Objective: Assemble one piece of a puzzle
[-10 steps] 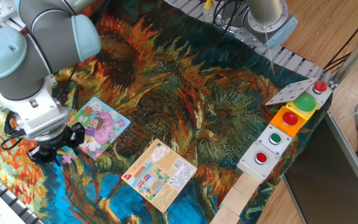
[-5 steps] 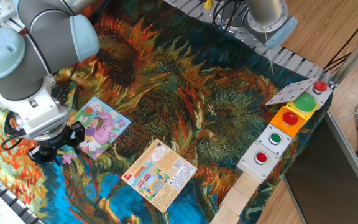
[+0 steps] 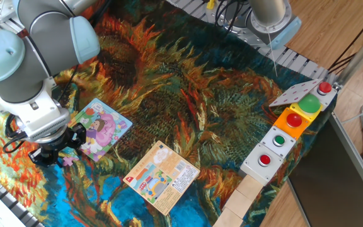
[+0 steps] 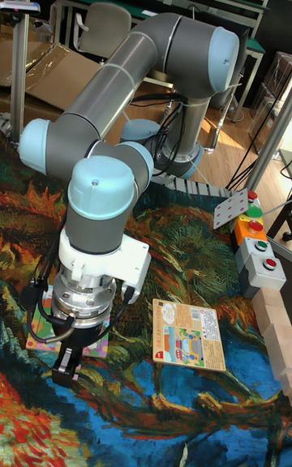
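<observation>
Sunflower-printed cloth covers the worktop [image 3: 188, 94], and near its left front edge the black two-finger end effector [image 3: 54, 153] hangs low, grip state unclear, with the small pink-lilac jigsaw piece [image 3: 69, 160] just beside it, a short gap away from the square cartoon puzzle board's [image 3: 99, 126] near corner.

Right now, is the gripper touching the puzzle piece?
Cannot tell. In the fixed view the gripper sits right beside the piece, but the depth is hard to judge; the tall fixed view hides the piece.
</observation>
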Robot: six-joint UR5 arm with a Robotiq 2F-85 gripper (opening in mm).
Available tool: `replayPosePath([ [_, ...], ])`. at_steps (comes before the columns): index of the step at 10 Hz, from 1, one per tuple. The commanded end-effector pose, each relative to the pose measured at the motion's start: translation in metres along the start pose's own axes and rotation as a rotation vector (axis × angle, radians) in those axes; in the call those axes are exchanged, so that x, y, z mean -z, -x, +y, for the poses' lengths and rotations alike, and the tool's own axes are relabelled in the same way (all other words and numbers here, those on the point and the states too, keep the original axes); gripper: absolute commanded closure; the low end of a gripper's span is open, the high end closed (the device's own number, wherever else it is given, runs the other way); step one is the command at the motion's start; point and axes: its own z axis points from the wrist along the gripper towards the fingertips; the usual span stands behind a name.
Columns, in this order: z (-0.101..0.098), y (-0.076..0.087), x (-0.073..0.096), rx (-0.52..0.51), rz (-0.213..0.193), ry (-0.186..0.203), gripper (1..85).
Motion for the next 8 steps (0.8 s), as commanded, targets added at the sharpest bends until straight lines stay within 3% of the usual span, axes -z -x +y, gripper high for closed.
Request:
replayPosePath([
  [1, 0.0005, 0.0003, -0.0003, -0.006, -0.007, 0.007, 35.7],
  [8, -0.0013, -0.0004, -0.0016, 0.005, -0.010, 0.008, 35.7],
])
